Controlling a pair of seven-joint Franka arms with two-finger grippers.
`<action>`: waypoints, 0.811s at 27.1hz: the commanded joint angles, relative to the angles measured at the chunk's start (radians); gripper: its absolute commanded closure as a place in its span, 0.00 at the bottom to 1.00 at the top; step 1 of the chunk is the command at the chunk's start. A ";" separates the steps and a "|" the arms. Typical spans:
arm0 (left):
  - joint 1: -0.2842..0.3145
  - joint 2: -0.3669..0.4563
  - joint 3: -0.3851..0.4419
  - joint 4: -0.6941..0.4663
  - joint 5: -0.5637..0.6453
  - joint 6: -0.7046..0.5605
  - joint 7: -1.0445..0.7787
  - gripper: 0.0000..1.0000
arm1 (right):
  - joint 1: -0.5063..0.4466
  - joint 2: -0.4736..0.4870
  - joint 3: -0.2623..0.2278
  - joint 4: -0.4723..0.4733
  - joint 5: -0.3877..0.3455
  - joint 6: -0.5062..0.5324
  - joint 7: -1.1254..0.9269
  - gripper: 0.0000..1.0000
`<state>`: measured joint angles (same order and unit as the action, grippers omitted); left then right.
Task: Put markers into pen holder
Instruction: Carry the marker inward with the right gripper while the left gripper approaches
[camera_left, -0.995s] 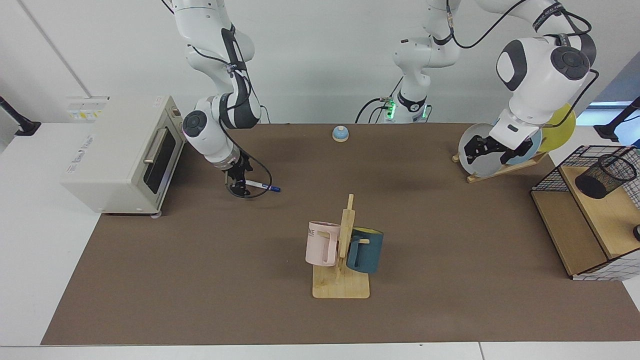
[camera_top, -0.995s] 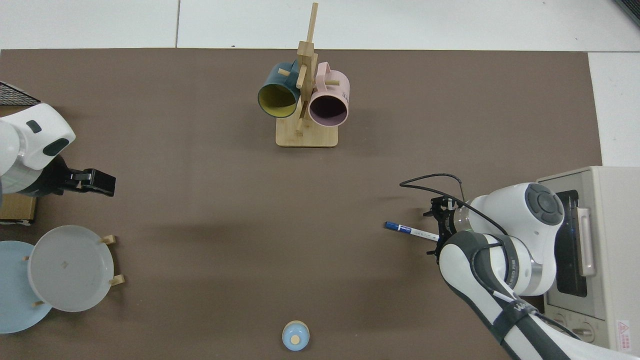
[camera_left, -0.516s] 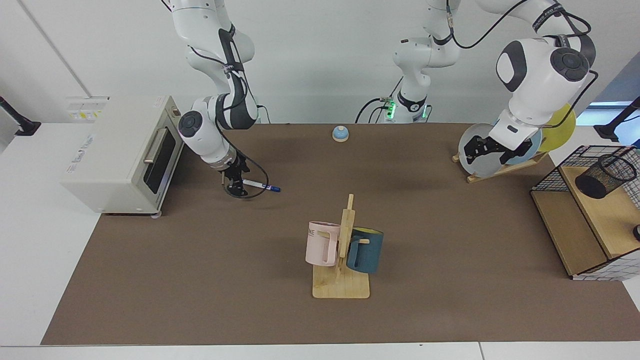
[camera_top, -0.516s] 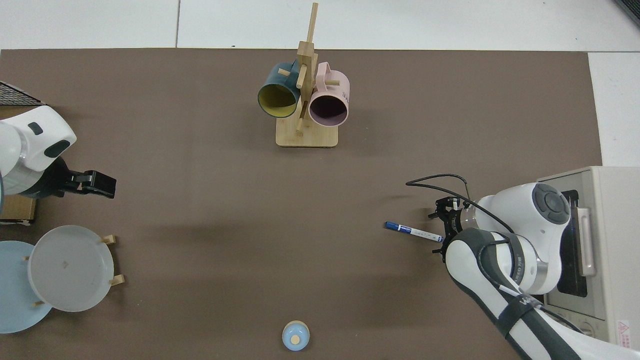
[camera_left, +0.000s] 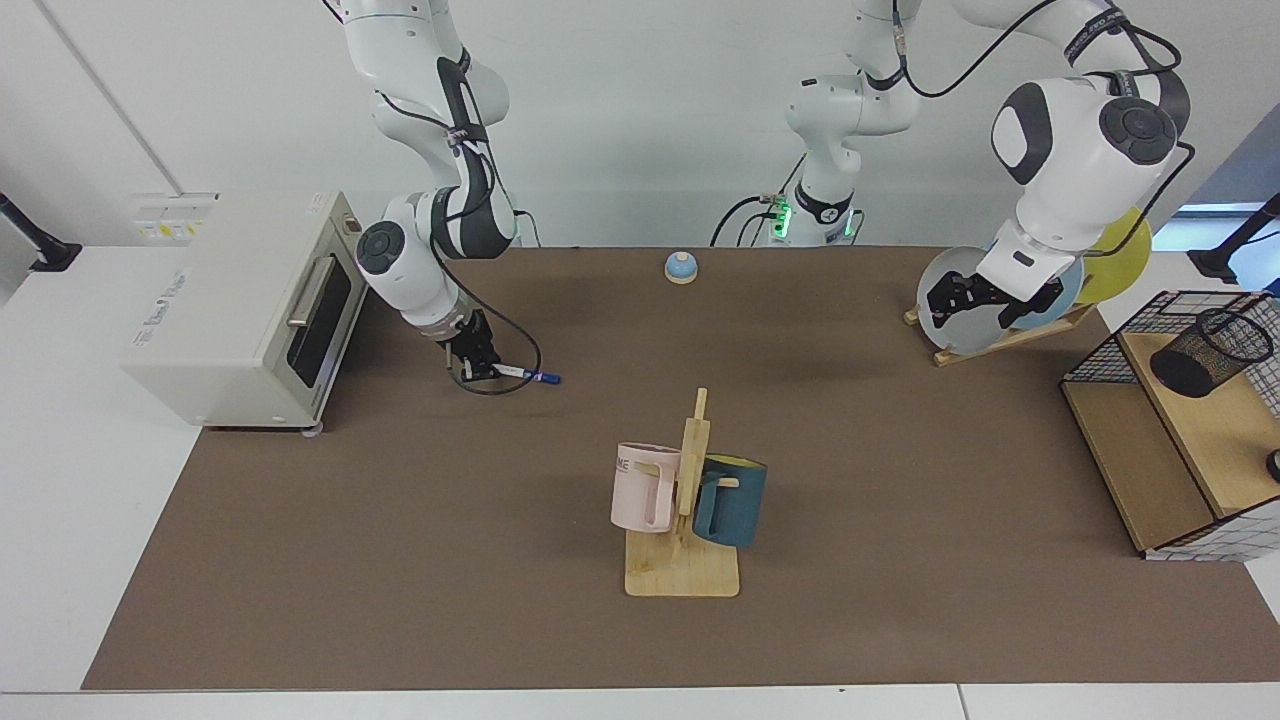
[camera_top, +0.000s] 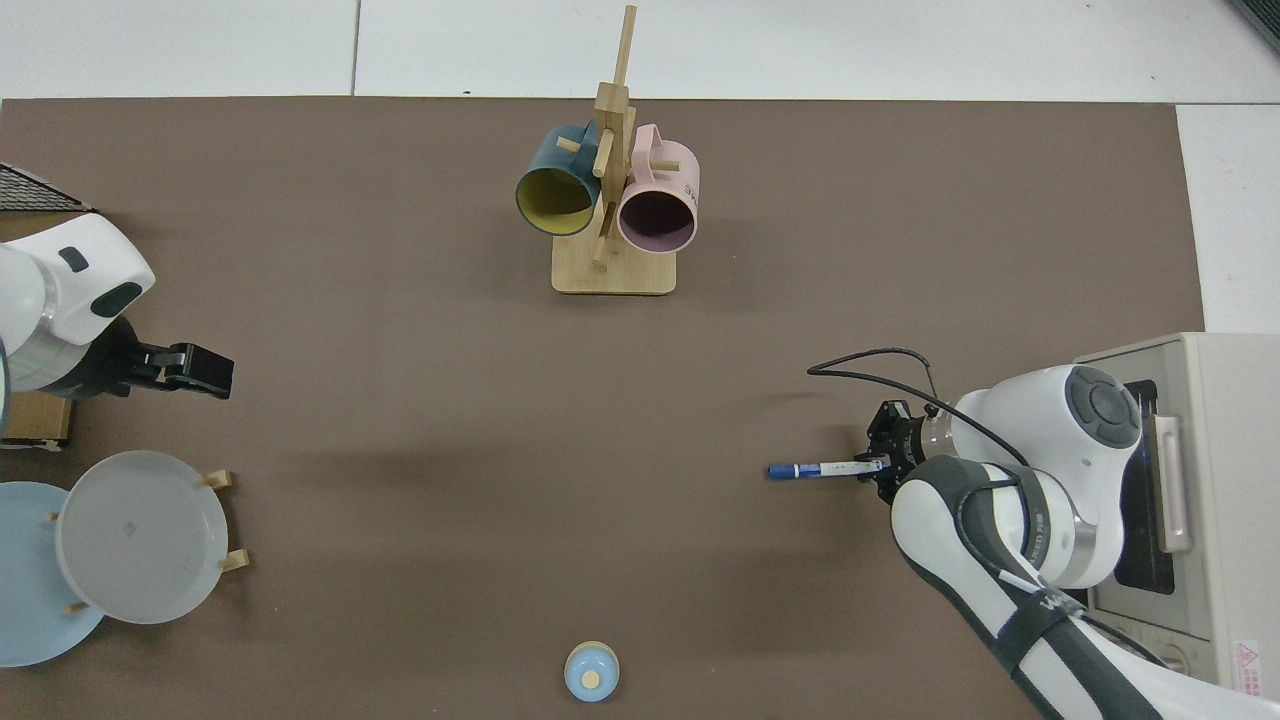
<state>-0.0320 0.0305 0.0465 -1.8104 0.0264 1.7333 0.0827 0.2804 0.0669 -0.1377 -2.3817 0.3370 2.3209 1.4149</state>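
A: Marker (camera_left: 524, 374) sits left of centre in the facing view, right of centre in the top view, cap pointing toward frame centre. Right gripper (camera_left: 482, 368) is pinched on its white tail end, beside the toaster oven (camera_left: 250, 305).

B: Pen holder (camera_left: 1210, 351)?

A: Far right edge of the facing view, upright on the wooden shelf (camera_left: 1195, 440) inside the wire basket (camera_left: 1105, 350). Well apart from the marker.

B: Left gripper (camera_left: 968, 298)?

A: Waits near the plate rack (camera_left: 1010, 335), fingers spread, holding nothing.

B: Risks?

A: Grip is at the very end, so the marker could pivot or slip in transit. The upright cup also gives a small mouth to hit.

B: Change from the earlier frame?

A: In the top view the marker was angled; now it lies level across the frame, and the wrist has turned.
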 joint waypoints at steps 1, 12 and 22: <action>0.000 -0.026 0.003 -0.029 0.000 0.002 0.014 0.00 | -0.015 -0.013 0.007 0.047 0.043 -0.053 -0.033 1.00; -0.003 -0.015 0.003 -0.010 -0.016 0.011 0.156 0.00 | 0.008 -0.061 0.009 0.262 0.146 -0.245 -0.010 1.00; -0.003 -0.007 0.004 0.025 -0.080 0.022 0.412 0.00 | 0.115 -0.081 0.010 0.404 0.270 -0.279 0.001 1.00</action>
<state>-0.0326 0.0291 0.0444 -1.7985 -0.0075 1.7450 0.3849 0.3646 -0.0033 -0.1268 -2.0278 0.5441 2.0769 1.4128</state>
